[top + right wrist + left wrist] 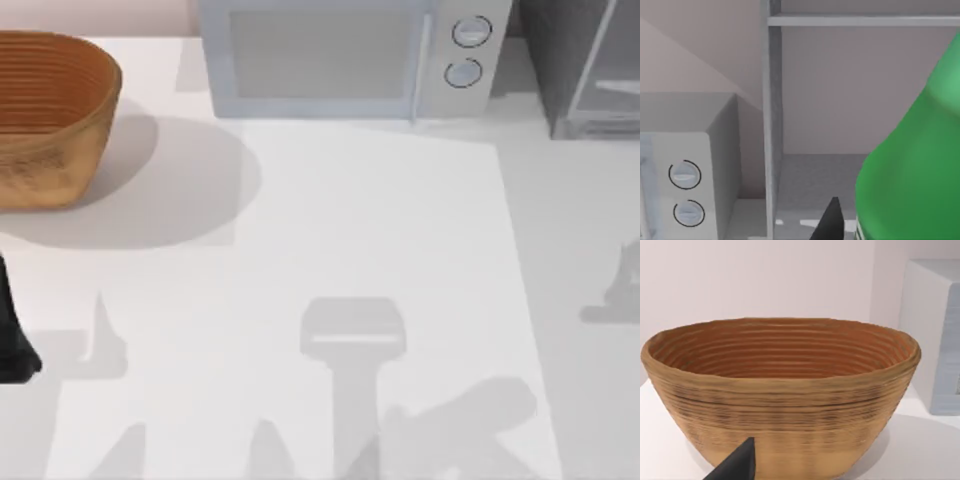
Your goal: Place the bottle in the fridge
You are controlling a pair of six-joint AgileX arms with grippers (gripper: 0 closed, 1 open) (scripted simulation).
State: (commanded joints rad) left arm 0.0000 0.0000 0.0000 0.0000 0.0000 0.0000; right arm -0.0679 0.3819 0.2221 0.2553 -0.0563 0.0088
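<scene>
Transport step is in hand: the small green translucent plastic bottle (910, 165) rides close before the right wrist camera, beside one dark fingertip (829, 220) of the right gripper. Judged from this, the right gripper is clamped on the bottle, though the second finger is hidden. Ahead stands the tall grey box-shaped fridge (840, 125), open, its shelf and floor visible; from above, the fridge (585, 70) sits at 2 o'clock on the white table (380, 250), right of the white microwave with two round knobs (340, 55). Next move calls for advancing the bottle onto the fridge floor, clear of the frame post, then releasing. The left arm (12, 335) is parked at 9 o'clock, facing the woven brown basket (780, 390); its finger state cannot be told.
</scene>
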